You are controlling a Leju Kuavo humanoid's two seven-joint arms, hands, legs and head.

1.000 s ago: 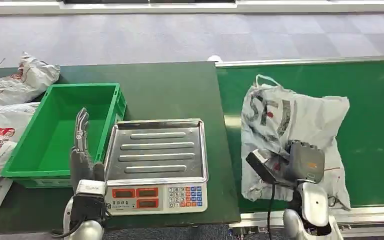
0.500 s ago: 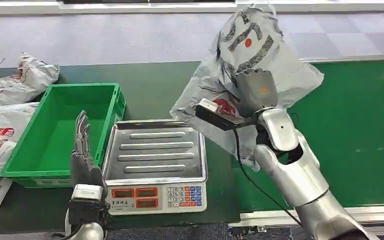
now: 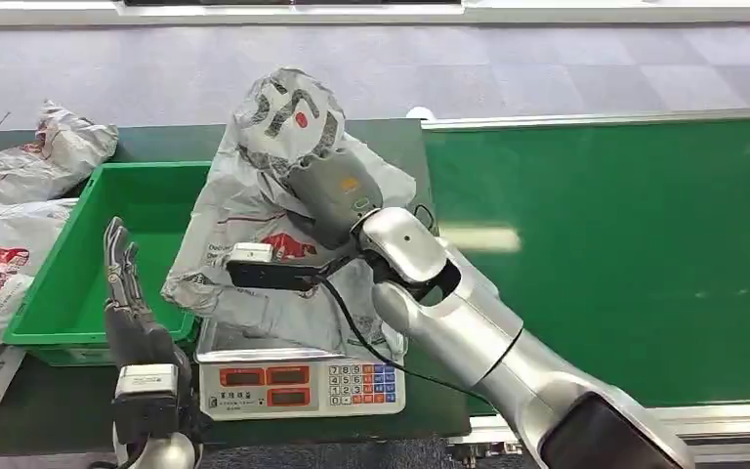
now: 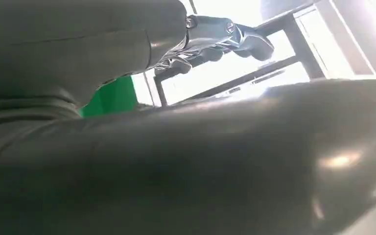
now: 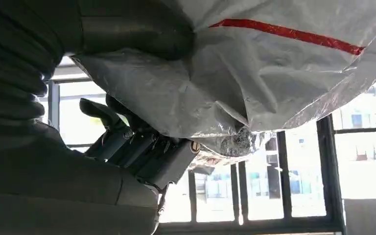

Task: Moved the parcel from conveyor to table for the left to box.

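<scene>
At the far left, two grey courier bags [image 3: 34, 156] lie on the dark table [image 3: 352, 147]. Just right of them sits the green crate [image 3: 78, 283], holding nothing I can see. My left hand [image 3: 129, 311] stands upright at the crate's near right corner, fingers straight, apart and holding nothing. To its right is the weighing scale [image 3: 303, 376], its steel tray mostly covered by the parcel [image 3: 264, 186]. My right hand [image 3: 337, 195] grips that parcel from above, fingers bunched into the film, holding it over the scale and the crate's right rim.

The parcel is a soft plastic mailer; it sags and crumples, so I judge it light and limp, with slick film. A gathered fold near the middle looks like the safest hold. The green conveyor [image 3: 625, 254] runs along the right.
</scene>
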